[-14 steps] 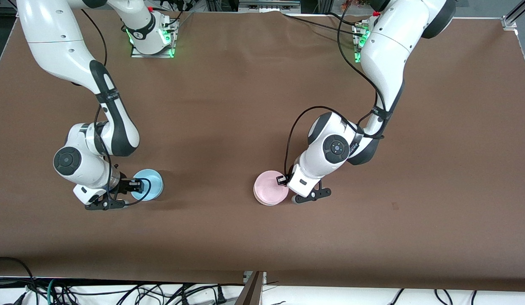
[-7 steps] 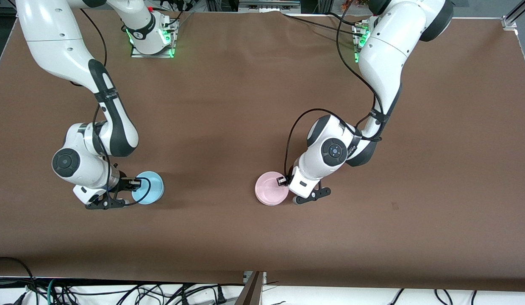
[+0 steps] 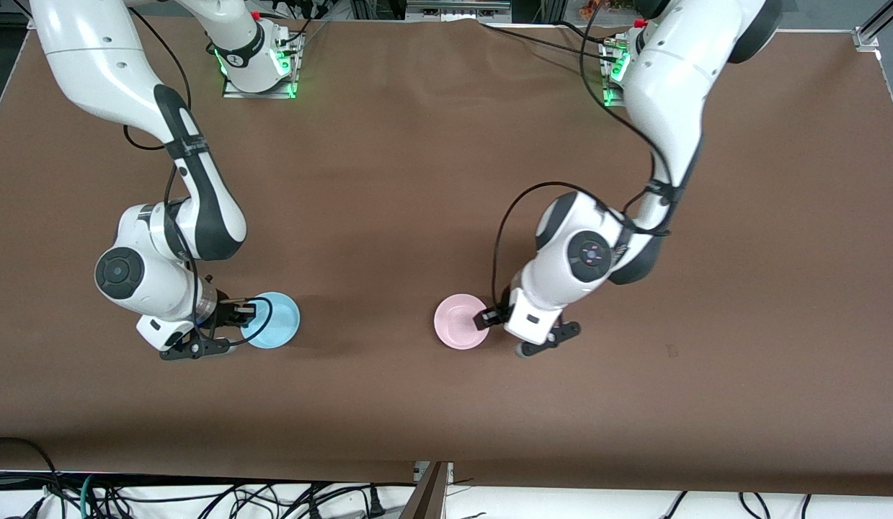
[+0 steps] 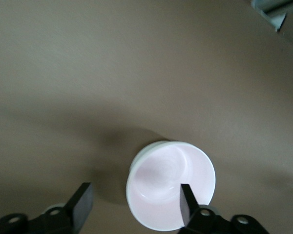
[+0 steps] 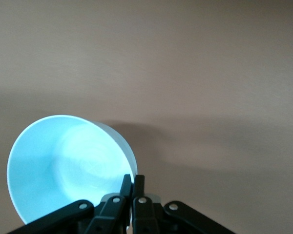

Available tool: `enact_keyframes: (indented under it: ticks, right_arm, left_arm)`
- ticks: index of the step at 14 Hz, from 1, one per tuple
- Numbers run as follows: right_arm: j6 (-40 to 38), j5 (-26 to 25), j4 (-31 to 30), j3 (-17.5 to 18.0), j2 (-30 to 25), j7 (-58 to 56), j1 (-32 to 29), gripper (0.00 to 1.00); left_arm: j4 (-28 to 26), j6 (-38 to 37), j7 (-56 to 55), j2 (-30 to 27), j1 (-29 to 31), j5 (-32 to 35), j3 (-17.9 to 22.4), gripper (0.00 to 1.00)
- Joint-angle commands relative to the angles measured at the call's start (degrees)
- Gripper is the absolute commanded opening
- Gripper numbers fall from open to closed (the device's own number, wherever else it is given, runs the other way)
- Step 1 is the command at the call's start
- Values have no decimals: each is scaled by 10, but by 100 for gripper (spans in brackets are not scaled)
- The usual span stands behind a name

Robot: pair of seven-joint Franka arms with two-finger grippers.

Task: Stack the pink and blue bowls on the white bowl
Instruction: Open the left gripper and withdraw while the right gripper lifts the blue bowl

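Front view: right end effector [image 3: 238,315] pinches blue bowl [image 3: 274,330] rim; left end effector [image 3: 487,318], fingers spread, rises clear above pink bowl [image 3: 457,322] rim; white bowl not visible.

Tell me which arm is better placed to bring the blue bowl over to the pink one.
Right. The right gripper is shut on the rim of the blue bowl; the left gripper has its fingers open clear above the rim of the pink bowl.
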Motion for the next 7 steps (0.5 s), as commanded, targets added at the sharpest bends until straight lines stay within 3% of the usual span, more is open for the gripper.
enact_keyframes:
  ticks: [1, 3, 7]
  right_arm:
    - [-56, 5, 40, 15, -9, 68, 20, 0]
    - [-59, 6, 51, 16, -8, 119, 56, 0]
    - [-51, 5, 109, 37, 34, 323, 140, 0]
  left_arm:
    - [-25, -110, 19, -94, 61, 17, 8, 100]
    - [-27, -194, 114, -148, 95, 16, 39, 100]
    - [-42, -316, 297, -225, 186, 18, 59, 100]
